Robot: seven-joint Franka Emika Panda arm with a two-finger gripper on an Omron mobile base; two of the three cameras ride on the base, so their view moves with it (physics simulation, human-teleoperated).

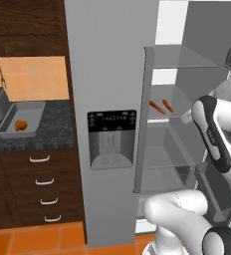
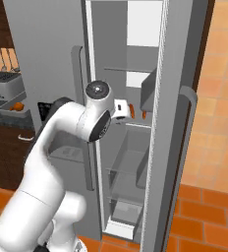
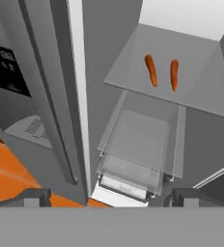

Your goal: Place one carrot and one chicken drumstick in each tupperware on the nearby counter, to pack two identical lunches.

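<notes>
The gripper [image 3: 106, 195] hangs with jaws apart before the open fridge [image 3: 147, 140] — two carrots [image 3: 151, 70] lie side by side on its shelf.

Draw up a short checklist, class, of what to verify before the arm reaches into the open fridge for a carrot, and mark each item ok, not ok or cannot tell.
1. Fridge door open, shelf reachable: ok.
2. Two carrots lying apart on the fridge shelf: ok.
3. Gripper open and holding nothing: ok.
4. Gripper already at a carrot: not ok; both lie well ahead of the fingertips.
5. Rectangular tupperware on the counter, with room beside the orange-brown item inside: ok.
6. Second tupperware's location: cannot tell.
</notes>
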